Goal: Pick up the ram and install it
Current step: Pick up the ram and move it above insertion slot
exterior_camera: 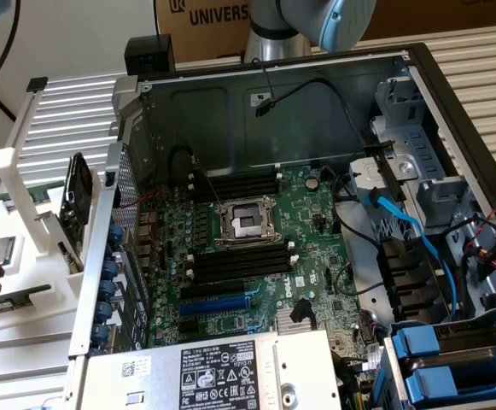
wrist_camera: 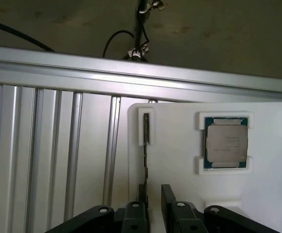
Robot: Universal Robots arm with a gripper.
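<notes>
Little of the job is done: the ram (wrist_camera: 145, 145), a thin stick seen edge-on, stands in a slot of the white holder (wrist_camera: 179, 160), not lifted; the claw (wrist_camera: 154, 191) is spread, with a clear gap between its fingers, at the stick's near end and pinching nothing; a silver processor chip (wrist_camera: 226, 143) sits in the same holder; the black memory slots (exterior_camera: 230, 265) on the motherboard (exterior_camera: 316, 222) look empty; a cardboard box (exterior_camera: 196, 38) reads "UNIVERS"; the power supply label (exterior_camera: 230, 376) has print too small to read.
</notes>
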